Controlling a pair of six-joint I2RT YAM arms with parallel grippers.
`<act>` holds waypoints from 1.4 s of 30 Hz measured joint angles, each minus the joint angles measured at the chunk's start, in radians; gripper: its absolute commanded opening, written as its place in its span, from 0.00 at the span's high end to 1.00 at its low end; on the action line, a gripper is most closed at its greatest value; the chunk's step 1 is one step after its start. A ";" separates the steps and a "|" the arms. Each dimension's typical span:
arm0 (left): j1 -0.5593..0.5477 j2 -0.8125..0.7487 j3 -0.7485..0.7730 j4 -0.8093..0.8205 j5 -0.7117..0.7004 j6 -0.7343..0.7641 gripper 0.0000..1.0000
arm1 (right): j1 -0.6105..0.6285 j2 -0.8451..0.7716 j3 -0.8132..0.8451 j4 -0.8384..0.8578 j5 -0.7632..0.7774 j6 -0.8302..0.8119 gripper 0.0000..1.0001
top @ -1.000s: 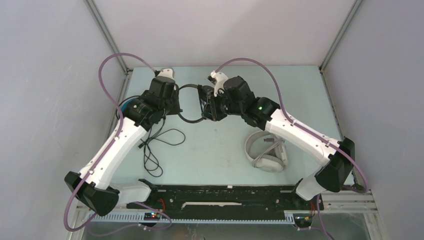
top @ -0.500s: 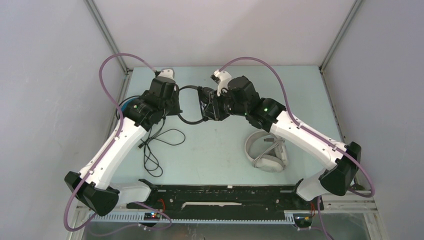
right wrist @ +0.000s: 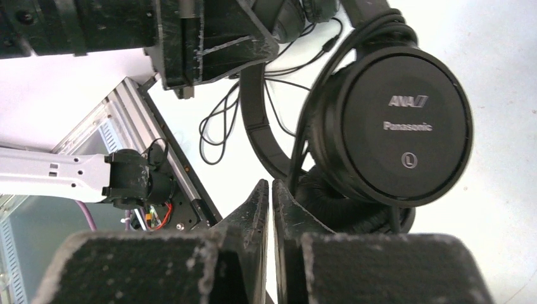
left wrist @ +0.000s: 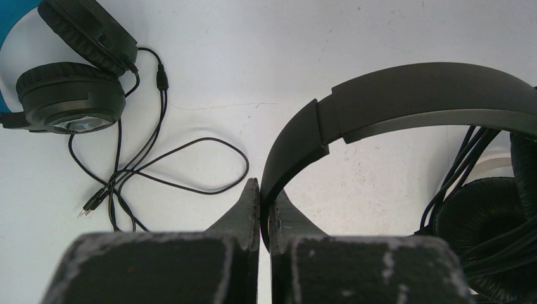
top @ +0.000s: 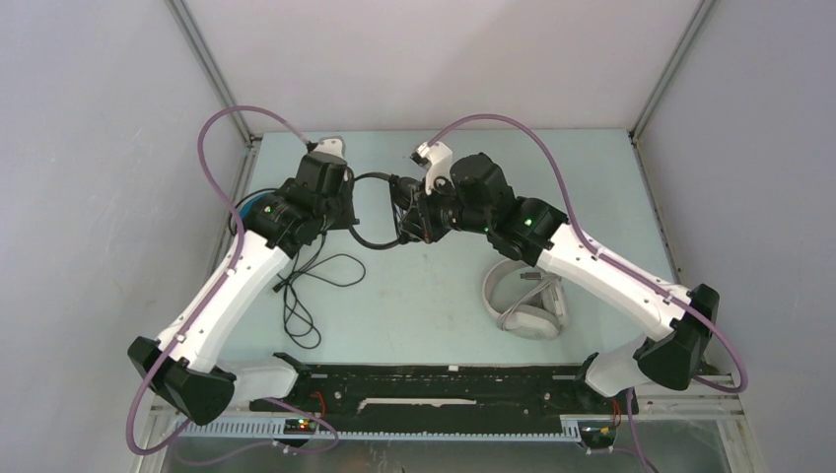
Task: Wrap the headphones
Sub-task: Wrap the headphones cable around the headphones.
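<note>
Left gripper point(left wrist: 261, 188): fingers closed on the headband of the black on-ear headphones point(left wrist: 418, 95), which arches away toward 2 o'clock. Right gripper point(right wrist: 271, 189): fingers nearly closed, with the earcup point(right wrist: 402, 126) just beside them at 2 o'clock. Whether they grip its cable point(right wrist: 297, 152) cannot be determined.

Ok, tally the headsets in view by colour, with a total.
Black: 2, the thin on-ear headset and the bulky headset with blue lining.
White: 1, the white headset.
Total: 3.
</note>
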 measured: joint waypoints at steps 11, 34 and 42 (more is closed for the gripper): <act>0.018 0.069 0.000 0.018 0.029 0.009 1.00 | 0.030 -0.032 -0.001 -0.017 -0.010 0.012 0.71; 0.044 1.021 0.698 0.137 0.187 -0.030 0.99 | -0.076 -0.454 -0.211 -0.125 0.187 0.065 0.01; 0.045 1.147 0.792 0.115 0.210 -0.063 0.93 | -0.105 -0.466 -0.212 -0.139 0.187 0.064 0.00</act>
